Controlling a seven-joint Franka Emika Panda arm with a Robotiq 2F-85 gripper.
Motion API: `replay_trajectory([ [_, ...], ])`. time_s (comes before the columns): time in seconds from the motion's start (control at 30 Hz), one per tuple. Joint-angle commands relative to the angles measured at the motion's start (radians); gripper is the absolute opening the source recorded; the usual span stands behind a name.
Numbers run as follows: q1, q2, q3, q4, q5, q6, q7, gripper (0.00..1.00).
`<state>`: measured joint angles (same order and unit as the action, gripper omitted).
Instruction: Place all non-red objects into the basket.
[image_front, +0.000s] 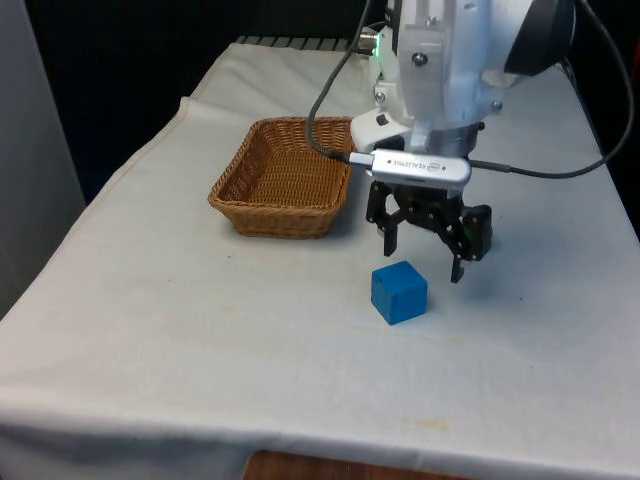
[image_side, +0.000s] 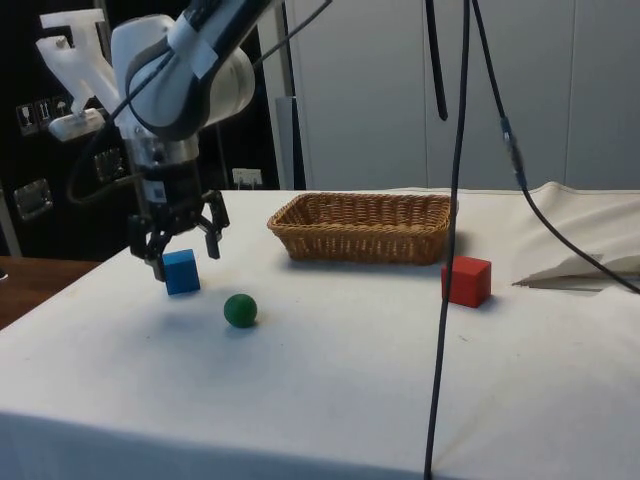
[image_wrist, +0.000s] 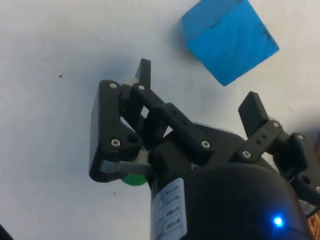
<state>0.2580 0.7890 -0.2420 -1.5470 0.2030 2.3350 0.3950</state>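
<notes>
A blue cube (image_front: 399, 292) lies on the white cloth, toward the table's front edge. My gripper (image_front: 424, 258) hangs open just above the cloth, right behind the cube and a little toward the front view's right, with nothing between its fingers. From the side, the gripper (image_side: 185, 250) stands over the blue cube (image_side: 181, 271), and a green ball (image_side: 240, 310) rests on the cloth close beside them. The wicker basket (image_front: 285, 180) stands further back, toward the front view's left, with nothing visible inside. In the wrist view the blue cube (image_wrist: 230, 40) lies beyond the spread fingertips (image_wrist: 144, 67), and a sliver of the green ball (image_wrist: 134, 178) peeks out behind the gripper body.
A red cube (image_side: 467, 280) sits on the cloth past the basket (image_side: 362, 226) in the side view. Black cables hang from the arm over the basket's near corner (image_front: 330, 140). The cloth bunches into folds at the side view's right (image_side: 580, 265).
</notes>
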Motion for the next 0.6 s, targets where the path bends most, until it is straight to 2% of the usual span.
replay_trajectory([
  [0.0,0.000,0.005,0.001,0.002,0.007,0.005,0.013,1.00],
  [0.1,0.002,0.001,0.000,0.002,0.004,0.000,0.039,1.00],
  [0.2,0.001,0.003,0.000,0.003,0.000,0.001,0.039,1.00],
  [0.23,0.007,0.002,-0.001,0.004,-0.001,0.001,0.050,1.00],
  [0.3,0.010,0.001,-0.002,0.006,-0.004,0.000,0.048,1.00],
  [0.4,0.007,-0.007,0.001,0.014,-0.004,-0.004,0.036,1.00],
  [0.53,-0.004,0.000,0.010,0.043,0.011,-0.008,0.011,1.00],
  [0.57,0.007,-0.002,-0.001,0.033,0.000,-0.003,0.025,1.00],
])
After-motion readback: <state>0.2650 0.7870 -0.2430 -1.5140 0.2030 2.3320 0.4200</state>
